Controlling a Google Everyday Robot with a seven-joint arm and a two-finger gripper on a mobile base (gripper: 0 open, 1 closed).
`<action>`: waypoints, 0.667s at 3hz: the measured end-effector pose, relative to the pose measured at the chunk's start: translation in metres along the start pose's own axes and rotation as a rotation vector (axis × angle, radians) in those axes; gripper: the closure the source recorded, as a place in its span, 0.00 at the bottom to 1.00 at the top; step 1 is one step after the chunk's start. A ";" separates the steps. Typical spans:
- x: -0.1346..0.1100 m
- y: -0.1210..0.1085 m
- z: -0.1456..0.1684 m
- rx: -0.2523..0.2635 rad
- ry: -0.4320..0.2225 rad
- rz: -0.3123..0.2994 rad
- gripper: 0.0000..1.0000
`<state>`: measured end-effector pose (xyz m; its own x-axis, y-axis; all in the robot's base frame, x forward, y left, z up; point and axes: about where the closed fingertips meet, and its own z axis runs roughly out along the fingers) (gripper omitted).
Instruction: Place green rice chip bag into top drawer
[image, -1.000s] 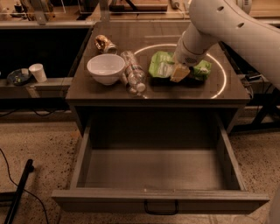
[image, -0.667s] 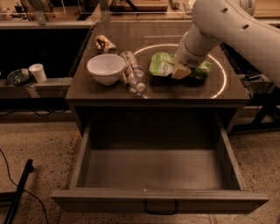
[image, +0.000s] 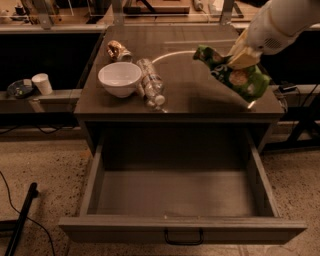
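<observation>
Upper right, the tool (image: 241, 56) grips the green rice chip bag (image: 236, 76) above the worktop (image: 200, 102), mid-carry; next it should swing down-left over the open top drawer (image: 175, 195) and release.

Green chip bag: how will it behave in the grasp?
Probably floppy: the green rice chip bag sags crumpled below the gripper above the right side of the table. Likely light, hanging from one pinch. Shiny foil may slip.

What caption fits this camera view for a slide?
Gripper holds the green rice chip bag above the cabinet top; top drawer open below.
</observation>
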<state>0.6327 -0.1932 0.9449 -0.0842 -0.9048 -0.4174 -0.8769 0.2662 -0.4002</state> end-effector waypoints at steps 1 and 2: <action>-0.006 0.028 -0.048 -0.085 -0.045 0.008 1.00; -0.019 0.069 -0.053 -0.207 -0.106 -0.028 1.00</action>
<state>0.5487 -0.1756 0.9682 -0.0179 -0.8681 -0.4961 -0.9574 0.1579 -0.2417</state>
